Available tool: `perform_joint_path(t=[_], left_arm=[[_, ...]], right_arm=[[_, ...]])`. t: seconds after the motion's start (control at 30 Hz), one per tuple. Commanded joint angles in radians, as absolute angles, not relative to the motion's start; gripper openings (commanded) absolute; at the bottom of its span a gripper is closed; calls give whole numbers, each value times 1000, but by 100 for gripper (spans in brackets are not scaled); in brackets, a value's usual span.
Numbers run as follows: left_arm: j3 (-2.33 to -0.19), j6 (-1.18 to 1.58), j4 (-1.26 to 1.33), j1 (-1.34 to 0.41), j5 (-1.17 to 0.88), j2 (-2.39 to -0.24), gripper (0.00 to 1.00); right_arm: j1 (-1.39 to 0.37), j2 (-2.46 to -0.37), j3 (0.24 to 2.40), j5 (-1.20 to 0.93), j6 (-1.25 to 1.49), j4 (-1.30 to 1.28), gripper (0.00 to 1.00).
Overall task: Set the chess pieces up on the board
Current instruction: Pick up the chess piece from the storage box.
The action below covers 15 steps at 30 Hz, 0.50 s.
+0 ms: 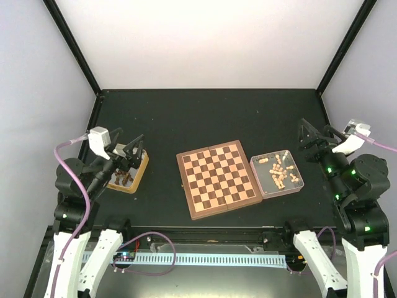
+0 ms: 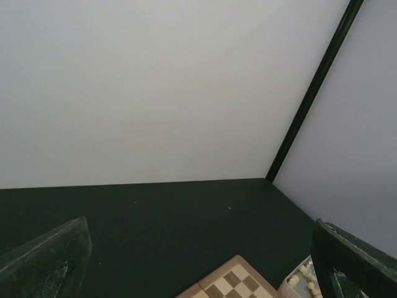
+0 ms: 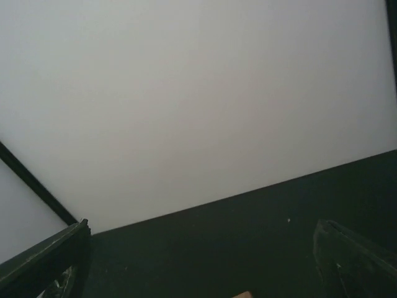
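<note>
The board (image 1: pixel 217 180) lies flat in the middle of the black table, with no pieces standing on its squares. Pale tan chess pieces (image 1: pixel 278 171) lie loose in a clear tray (image 1: pixel 293 184) just right of it. Dark brown chess pieces (image 1: pixel 124 179) sit in a gold tin (image 1: pixel 141 171) to its left. My left gripper (image 1: pixel 131 151) hovers open over the tin, holding nothing. My right gripper (image 1: pixel 313 138) is open and empty, raised beyond the tray's far right corner. The left wrist view catches a board corner (image 2: pixel 232 282) and the tray (image 2: pixel 301 282) between its wide-apart fingers (image 2: pixel 43 261).
White walls with black corner posts (image 1: pixel 74 46) enclose the table on three sides. A white cable duct (image 1: pixel 205 257) runs along the near edge between the arm bases. The right wrist view shows only dark table, wall and the tip of a board corner between its fingers (image 3: pixel 353 261).
</note>
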State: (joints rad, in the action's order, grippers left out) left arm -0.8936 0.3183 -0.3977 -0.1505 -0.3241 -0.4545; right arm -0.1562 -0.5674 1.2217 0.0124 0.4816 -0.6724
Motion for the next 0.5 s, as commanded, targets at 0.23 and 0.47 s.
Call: perform_joint_path(t=[0.23, 0.47], left_arm=[[-864, 412, -297, -100, -456, -572, 99], [-814, 400, -273, -96, -518, -646, 99]], right_arm=[[-87, -625, 1091, -368, 565, -652, 99], [-82, -722, 972, -349, 511, -712, 96]])
